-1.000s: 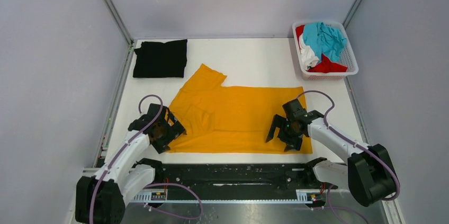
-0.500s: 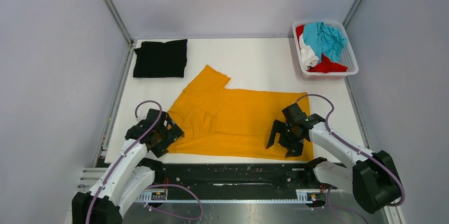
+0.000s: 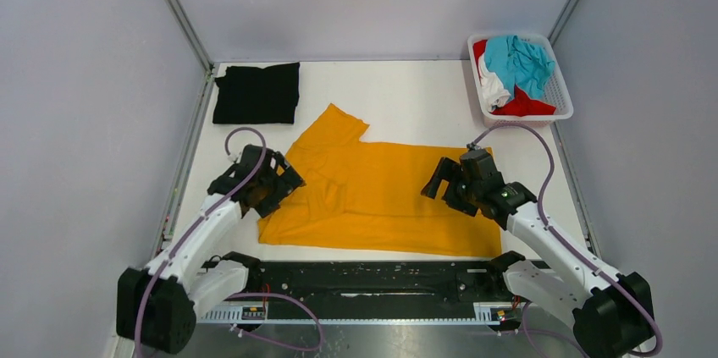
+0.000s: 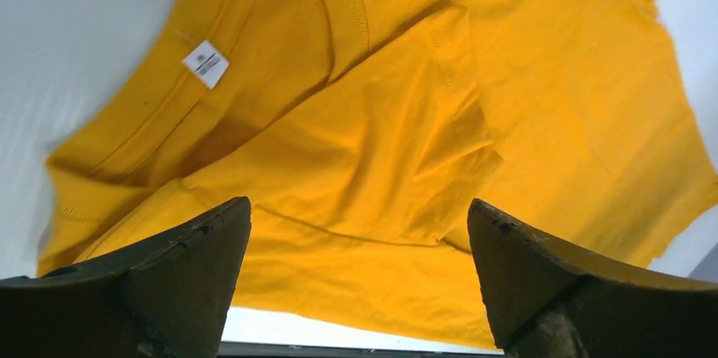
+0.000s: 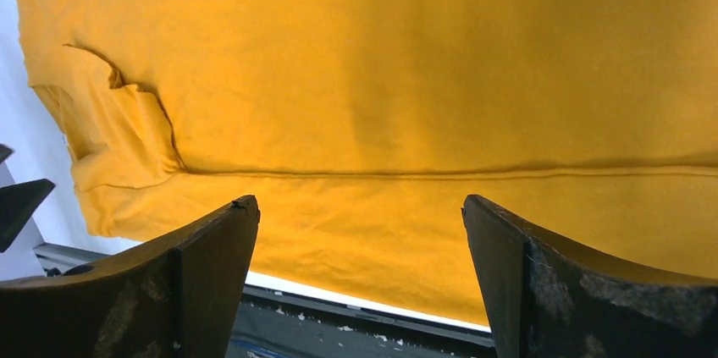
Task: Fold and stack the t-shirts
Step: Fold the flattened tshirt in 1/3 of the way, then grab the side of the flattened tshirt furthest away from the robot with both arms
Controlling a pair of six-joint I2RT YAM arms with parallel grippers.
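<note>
The large orange-yellow t-shirt [image 3: 372, 193] lies spread on the white table, one sleeve pointing to the far left, its near edge by the table's front. It fills the left wrist view [image 4: 398, 121] and the right wrist view [image 5: 381, 79]. My left gripper [image 3: 275, 189] is open above the shirt's left side, holding nothing. My right gripper [image 3: 449, 182] is open above the shirt's right side, holding nothing. A folded black t-shirt [image 3: 256, 93] lies at the far left. The teal [image 3: 523, 62], red [image 3: 523, 104] and white [image 3: 489, 87] t-shirts are heaped in the basket.
A white slotted plastic basket [image 3: 560, 91] stands at the far right corner. Grey walls with metal corner posts enclose the table. The black rail [image 3: 372, 278] of the arm bases runs along the near edge.
Both grippers have lifted and moved away from the near edge, over the shirt. The shirt's near edge has shifted toward the front and its near left part has been pulled out flatter.
</note>
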